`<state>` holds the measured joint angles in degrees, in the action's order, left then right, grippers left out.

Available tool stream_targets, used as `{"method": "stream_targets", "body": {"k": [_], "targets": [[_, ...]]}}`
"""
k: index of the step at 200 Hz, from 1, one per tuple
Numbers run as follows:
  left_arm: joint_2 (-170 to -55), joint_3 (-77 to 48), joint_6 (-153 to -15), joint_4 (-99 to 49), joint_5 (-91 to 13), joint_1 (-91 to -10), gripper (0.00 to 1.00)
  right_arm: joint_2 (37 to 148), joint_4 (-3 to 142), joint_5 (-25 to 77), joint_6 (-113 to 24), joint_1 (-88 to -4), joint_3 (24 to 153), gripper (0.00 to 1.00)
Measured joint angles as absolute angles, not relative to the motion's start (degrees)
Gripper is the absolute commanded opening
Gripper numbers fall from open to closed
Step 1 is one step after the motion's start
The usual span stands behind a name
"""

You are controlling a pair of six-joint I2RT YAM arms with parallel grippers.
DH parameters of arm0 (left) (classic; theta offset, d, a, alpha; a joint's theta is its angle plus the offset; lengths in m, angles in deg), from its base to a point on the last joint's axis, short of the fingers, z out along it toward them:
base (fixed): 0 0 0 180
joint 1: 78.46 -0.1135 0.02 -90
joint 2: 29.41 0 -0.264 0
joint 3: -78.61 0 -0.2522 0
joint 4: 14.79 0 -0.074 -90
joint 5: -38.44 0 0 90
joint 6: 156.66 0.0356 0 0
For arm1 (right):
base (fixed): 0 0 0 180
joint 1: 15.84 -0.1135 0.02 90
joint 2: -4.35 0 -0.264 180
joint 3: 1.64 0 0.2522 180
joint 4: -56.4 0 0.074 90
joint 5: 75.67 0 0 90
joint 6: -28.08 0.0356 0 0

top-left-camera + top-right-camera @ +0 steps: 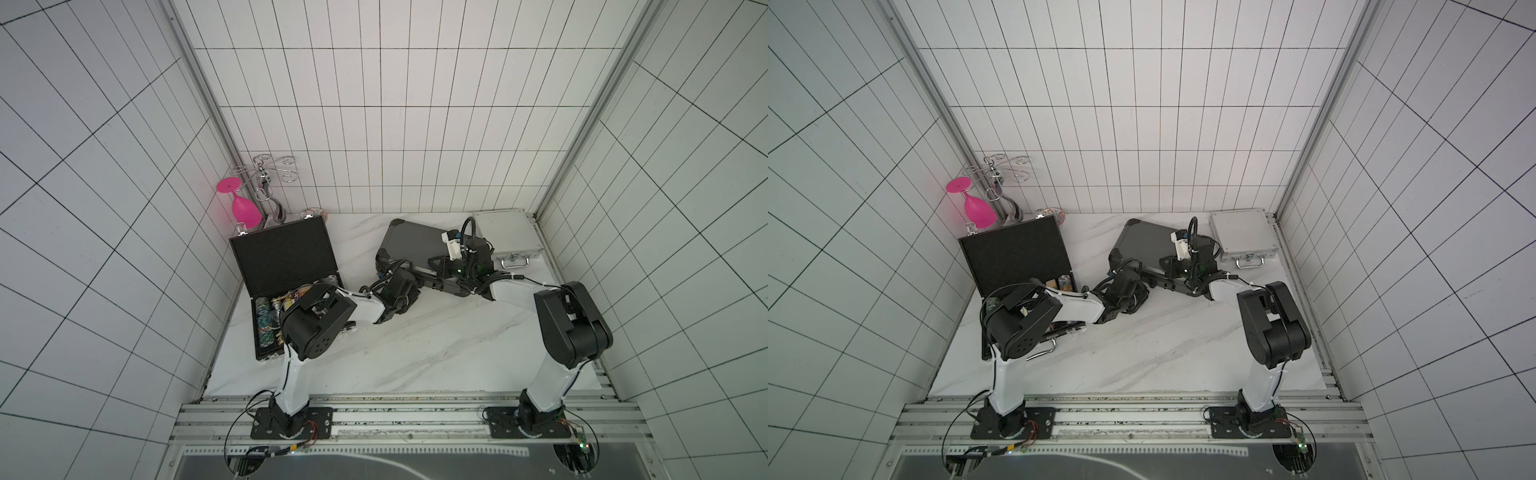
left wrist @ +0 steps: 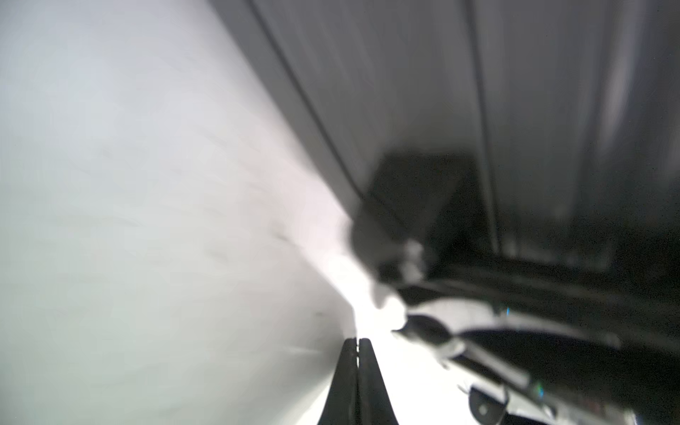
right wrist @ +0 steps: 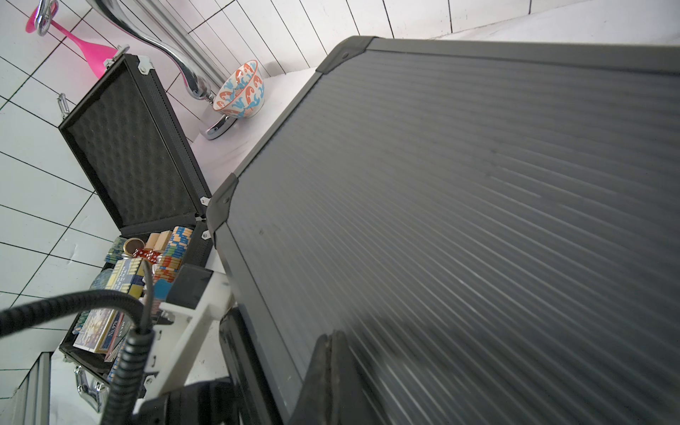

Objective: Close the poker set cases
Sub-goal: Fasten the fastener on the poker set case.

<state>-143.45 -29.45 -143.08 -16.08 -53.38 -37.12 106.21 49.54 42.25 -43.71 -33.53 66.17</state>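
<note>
The dark grey case [image 1: 409, 241] [image 1: 1142, 241] with black corners sits mid-table, its ribbed lid [image 3: 460, 202] lowered over the base; I cannot tell if it is fully seated. My right gripper [image 3: 331, 336] is shut, with its tips resting on that lid near the front edge. My left gripper [image 2: 357, 340] is shut and empty, low beside the blurred grey side of this case [image 2: 404, 92]. The black case [image 1: 282, 253] [image 1: 1013, 257] [image 3: 136, 147] stands open at the left, foam lid upright, with chips, cards and dice inside. At the back right the silver case [image 1: 505, 235] [image 1: 1241, 232] lies closed.
A chrome glass rack [image 1: 266, 183] stands in the back left corner with a pink glass [image 1: 245, 210] hanging upside down. A patterned bowl [image 3: 241, 92] sits behind the black case. Tiled walls enclose three sides. An aluminium rail [image 1: 415, 415] runs along the front.
</note>
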Motion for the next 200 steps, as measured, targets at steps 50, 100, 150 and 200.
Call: {"method": "stream_targets", "body": {"k": [50,100,150,200], "targets": [[-130.3,-33.6,-130.0,-21.0,-43.4,-45.6,0.22,101.3,59.5,40.8,-43.0,-32.4,66.8,0.12],[-122.6,-23.6,-115.7,-38.8,-42.3,-50.2,0.48,95.2,71.0,39.4,-43.6,-33.9,67.6,0.44],[-106.1,-28.2,-108.7,-51.2,-52.0,-62.7,0.7,95.0,80.8,38.4,-45.3,-46.6,71.7,0.57],[-99.4,-31.0,-104.8,-59.9,-58.1,-74.8,0.73,102.8,81.8,37.8,-45.3,-56.0,82.8,0.62]]}}
